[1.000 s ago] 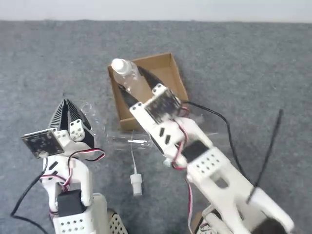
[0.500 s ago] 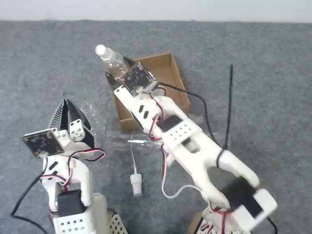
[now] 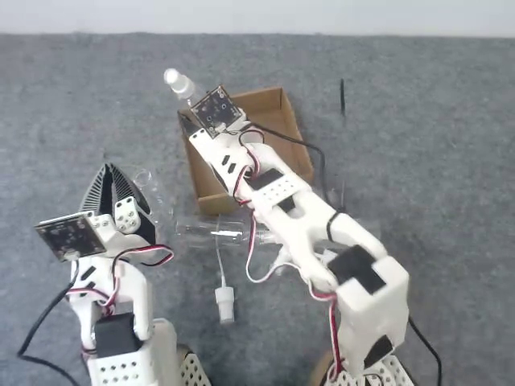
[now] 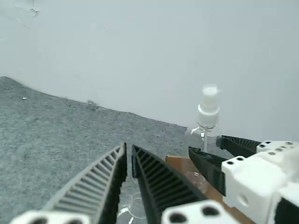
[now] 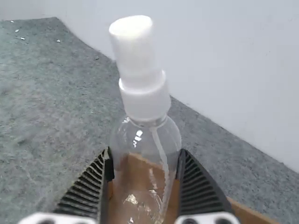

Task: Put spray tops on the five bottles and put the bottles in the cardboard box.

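Right gripper clamped on 1 capped bottle, upright over far corner of cardboard box. Best lowered straight, kept vertical, released once seated. Left gripper pinched together, empty.

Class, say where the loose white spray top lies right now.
In the high view, the spray top lies on the grey table between the two arms, its tube pointing toward a clear bottle lying flat.

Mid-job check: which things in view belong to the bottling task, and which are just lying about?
Job things:
spray bottle, gripped in the right hand
cardboard box
loose spray top on the table
clear bottle lying on the table

Just lying about:
black cable
grey table cover
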`<state>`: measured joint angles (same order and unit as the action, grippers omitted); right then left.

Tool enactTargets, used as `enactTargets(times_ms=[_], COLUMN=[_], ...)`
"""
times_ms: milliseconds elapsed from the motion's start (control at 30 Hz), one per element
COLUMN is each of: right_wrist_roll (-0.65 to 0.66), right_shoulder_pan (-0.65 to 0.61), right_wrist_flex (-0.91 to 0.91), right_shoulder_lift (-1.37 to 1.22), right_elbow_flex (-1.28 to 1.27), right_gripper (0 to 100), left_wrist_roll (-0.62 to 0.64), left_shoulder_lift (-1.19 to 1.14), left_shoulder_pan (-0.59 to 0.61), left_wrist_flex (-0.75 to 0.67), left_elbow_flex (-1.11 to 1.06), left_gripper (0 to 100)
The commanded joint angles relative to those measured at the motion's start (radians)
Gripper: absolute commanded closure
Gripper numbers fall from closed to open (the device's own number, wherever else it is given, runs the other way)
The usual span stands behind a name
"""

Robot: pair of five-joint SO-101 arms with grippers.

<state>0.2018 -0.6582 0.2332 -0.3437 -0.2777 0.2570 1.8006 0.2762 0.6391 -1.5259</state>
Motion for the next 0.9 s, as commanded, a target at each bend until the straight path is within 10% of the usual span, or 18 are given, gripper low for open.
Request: enactTargets(times_ms=[0, 867], right_wrist_roll=[0.002, -0.14], right_shoulder_pan=[0.015, 0.016], right_wrist_flex=[0.031, 0.033], right_shoulder_lift=[-0.039, -0.312], right_elbow_flex=[0.143, 0.334], right_gripper=[99.1, 98.7], left_wrist_roll=[0.003, 0.003], left_shoulder_lift=[0.023, 0.023], left_shoulder_pan=[0.005, 0.005], left_wrist_flex=[-0.031, -0.032], left_elbow_flex=[0.01, 0.012], left_gripper=[98, 98])
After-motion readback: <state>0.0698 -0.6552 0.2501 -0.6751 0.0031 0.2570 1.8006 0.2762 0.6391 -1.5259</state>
